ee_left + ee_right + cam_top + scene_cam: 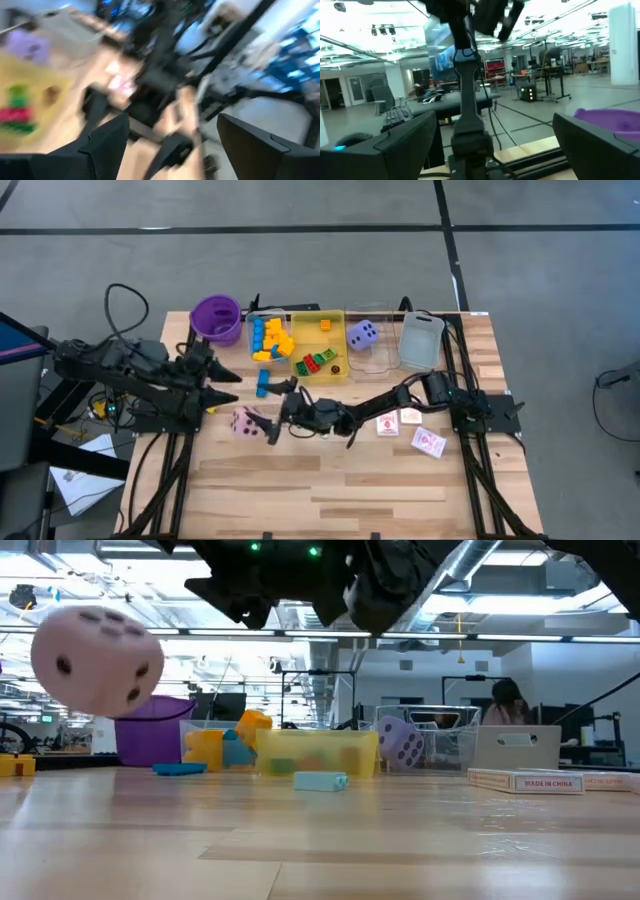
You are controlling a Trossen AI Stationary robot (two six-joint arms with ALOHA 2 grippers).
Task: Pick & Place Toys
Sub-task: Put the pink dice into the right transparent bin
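Right gripper (272, 423) sits beside the pink die (245, 421), fingers spread, nothing between them. Left gripper (228, 385) waits near the purple cup (215, 317), fingers apart, empty.

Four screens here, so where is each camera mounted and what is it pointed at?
High: overhead, straight down on the table, both arms.
Low: at tabletop height, looking across; arms overhead; pink die in midair.
Left wrist: on the left arm, blurred, its fingers below.
Right wrist: on the right arm, facing the room.
Shared: high and low both show the purple cup.
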